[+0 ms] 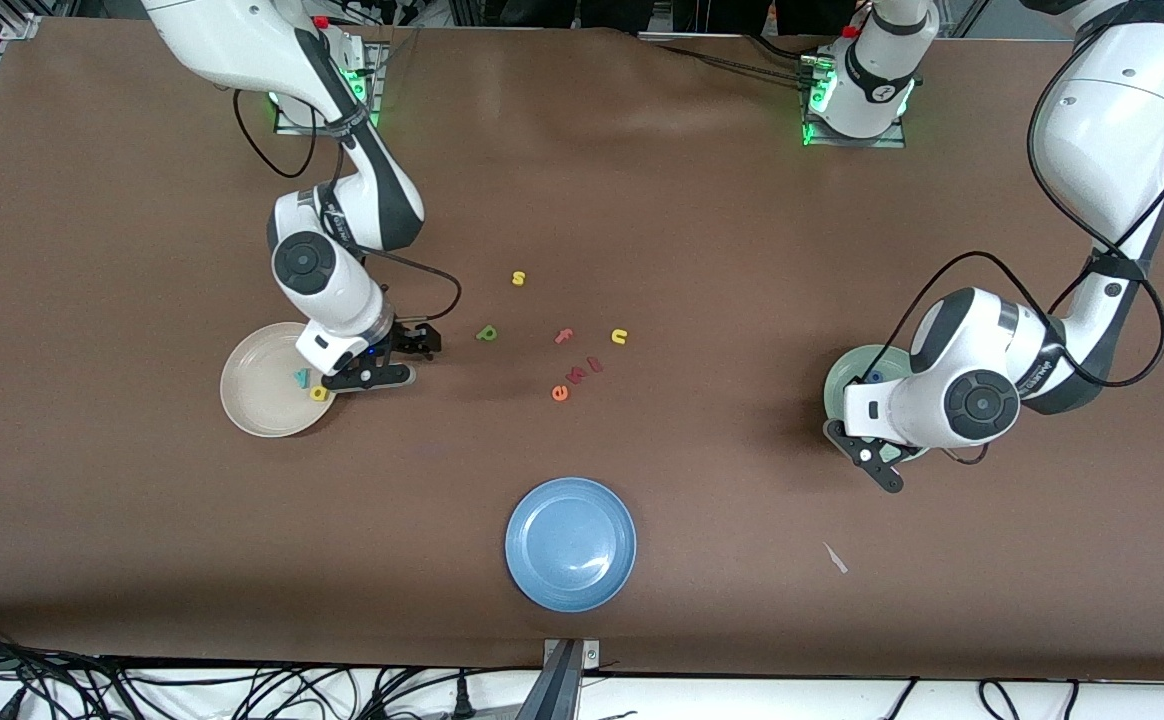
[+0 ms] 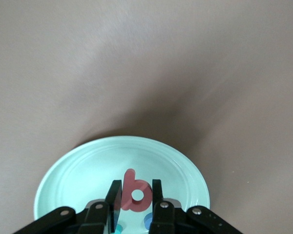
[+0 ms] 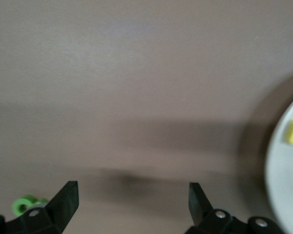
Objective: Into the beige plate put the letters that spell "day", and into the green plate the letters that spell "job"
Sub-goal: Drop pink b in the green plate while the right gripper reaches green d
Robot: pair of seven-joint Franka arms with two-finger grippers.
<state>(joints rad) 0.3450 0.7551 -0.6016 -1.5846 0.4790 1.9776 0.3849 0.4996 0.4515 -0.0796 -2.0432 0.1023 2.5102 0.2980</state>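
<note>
My left gripper (image 2: 136,187) is shut on the salmon-pink b (image 2: 135,192), held upright over the green plate (image 2: 78,180). Under the b, the blue o (image 2: 147,222) and a bit of the teal j (image 2: 118,227) lie in that plate. From the front, the left gripper (image 1: 877,460) hangs over the green plate (image 1: 842,385), where the blue o (image 1: 874,377) shows. My right gripper (image 1: 420,362) is open and holds nothing, low beside the beige plate (image 1: 257,390), which holds the teal y (image 1: 302,377) and yellow a (image 1: 319,393). The green d (image 1: 486,333) lies on the table past the gripper's tips.
A blue plate (image 1: 570,543) sits nearer the front camera, mid-table. A yellow s (image 1: 518,278), pink f (image 1: 563,337), yellow n/u (image 1: 619,336), orange e (image 1: 560,393) and two reddish letters (image 1: 584,370) lie in the middle of the table. A paper scrap (image 1: 835,558) lies near the front.
</note>
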